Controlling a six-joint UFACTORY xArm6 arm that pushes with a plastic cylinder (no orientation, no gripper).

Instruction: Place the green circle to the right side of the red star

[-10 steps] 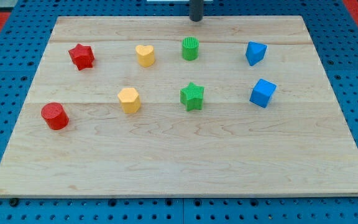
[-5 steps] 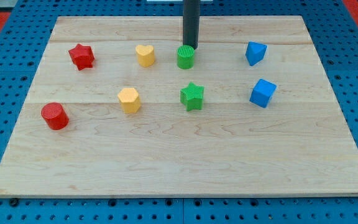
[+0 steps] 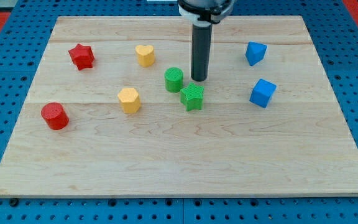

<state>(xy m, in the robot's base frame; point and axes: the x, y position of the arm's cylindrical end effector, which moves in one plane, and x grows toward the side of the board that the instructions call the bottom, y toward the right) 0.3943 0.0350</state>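
The green circle [image 3: 173, 79] sits near the board's middle, just up and left of the green star [image 3: 192, 96], nearly touching it. The red star [image 3: 81, 56] is at the upper left. My tip [image 3: 198, 78] is down on the board just right of the green circle, a small gap apart, and just behind the green star. The yellow heart [image 3: 145, 55] lies between the red star and the green circle, higher up.
A yellow hexagon-like block [image 3: 128, 99] is left of the green circle. A red cylinder [image 3: 55, 116] is at the left. A blue cube and a blue triangular block are at the right. The wooden board [image 3: 179, 168] ends on blue pegboard.
My tip came down from the view's top and moved toward the bottom. The green circle has slid down and left, from beside the yellow heart to next to the green star.
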